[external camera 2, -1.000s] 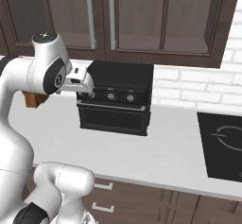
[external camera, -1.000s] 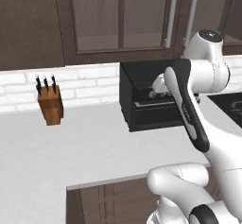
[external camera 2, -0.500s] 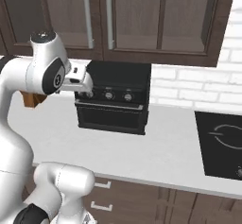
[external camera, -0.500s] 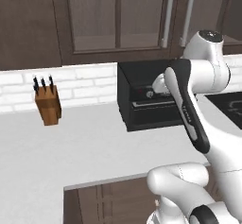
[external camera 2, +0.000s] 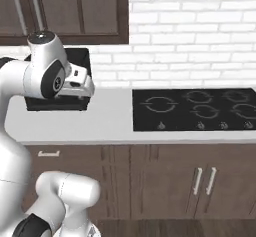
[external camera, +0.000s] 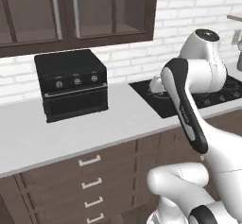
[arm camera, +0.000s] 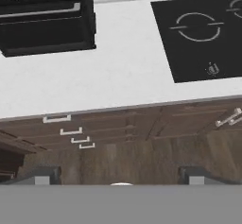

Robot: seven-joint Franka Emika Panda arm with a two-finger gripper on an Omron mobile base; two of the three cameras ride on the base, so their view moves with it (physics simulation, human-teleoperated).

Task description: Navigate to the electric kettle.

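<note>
We are rolling along the white counter (external camera: 94,133) between a black toaster oven (external camera: 71,83) and a black cooktop (external camera 2: 195,108), fingers (arm camera: 47,175) set apart and grasping nothing; the electric kettle is not yet in sight, so we are risking overshooting it or clipping the lower cabinets (external camera 2: 200,181) by driving blind

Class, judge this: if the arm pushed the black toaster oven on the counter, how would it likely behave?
The toaster oven looks boxy and wide-based, so it would probably slide, not tip. Its bulk suggests it is fairly heavy. The smooth counter may let it slip.
</note>
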